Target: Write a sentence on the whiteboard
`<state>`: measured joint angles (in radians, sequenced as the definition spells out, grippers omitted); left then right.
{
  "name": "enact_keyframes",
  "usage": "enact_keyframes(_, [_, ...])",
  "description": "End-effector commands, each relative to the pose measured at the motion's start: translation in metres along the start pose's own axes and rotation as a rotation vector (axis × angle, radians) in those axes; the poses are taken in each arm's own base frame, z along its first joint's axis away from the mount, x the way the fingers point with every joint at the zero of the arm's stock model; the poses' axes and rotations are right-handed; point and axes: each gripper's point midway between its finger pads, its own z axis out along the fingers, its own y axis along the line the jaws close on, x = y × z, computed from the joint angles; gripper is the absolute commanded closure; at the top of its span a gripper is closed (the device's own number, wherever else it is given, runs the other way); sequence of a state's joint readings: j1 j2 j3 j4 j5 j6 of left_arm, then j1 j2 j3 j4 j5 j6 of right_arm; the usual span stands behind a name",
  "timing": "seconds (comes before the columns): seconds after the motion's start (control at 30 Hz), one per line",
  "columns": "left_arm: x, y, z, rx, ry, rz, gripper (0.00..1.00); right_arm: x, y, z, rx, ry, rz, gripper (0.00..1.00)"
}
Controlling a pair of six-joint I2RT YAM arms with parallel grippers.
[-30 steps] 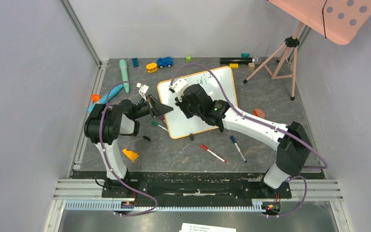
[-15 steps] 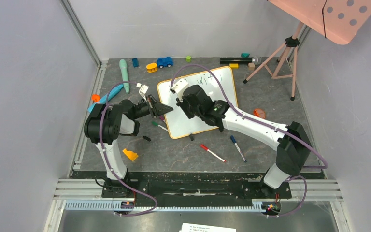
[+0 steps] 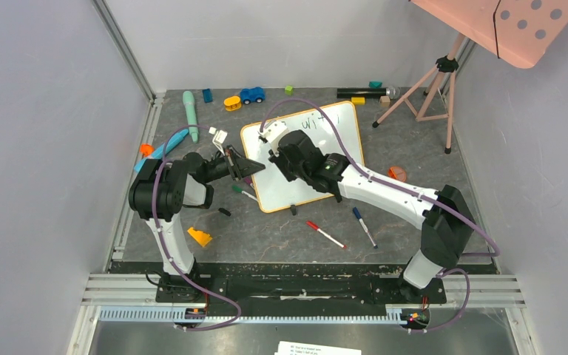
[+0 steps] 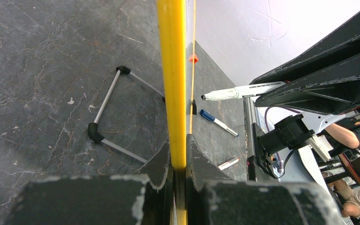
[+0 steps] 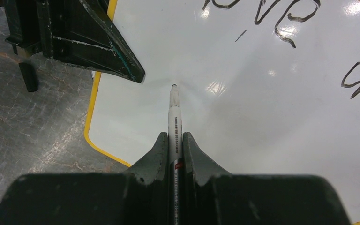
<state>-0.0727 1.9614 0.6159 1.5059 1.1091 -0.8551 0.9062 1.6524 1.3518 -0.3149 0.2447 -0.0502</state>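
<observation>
Two grippers met at one whiteboard (image 3: pixel 277 194), which sat askew at the middle of the table (image 3: pixel 414 148). At the left, the left gripper (image 4: pixel 178 150) was clamped narrow on the board's orange-yellow left edge. Just right of it, the right gripper (image 5: pixel 174 138) pinched one marker (image 5: pixel 174 110), its tip over bare white near that same edge. Whether it touched I could not tell. Four more lay loose on the table: a purple one by the board's left edge, a green-capped marker (image 3: pixel 242 192) by the board's near left corner, then a red marker (image 3: pixel 325 234) and a blue marker (image 3: pixel 364 226) in front. The sentence (image 5: pixel 272 14) ran toward the far edge. It was cut off at the top of the wrist view, largely hidden under the right arm (image 3: pixel 384 194) from above, and unreadable.
</observation>
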Motion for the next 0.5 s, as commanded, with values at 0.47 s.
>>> enact_keyframes(0.47, [-0.0068, 0.0131, -0.0012, -0.043, -0.055, 0.202, 0.98, -0.0178, -0.0068, 0.0038, 0.054, -0.039, 0.004, 1.00])
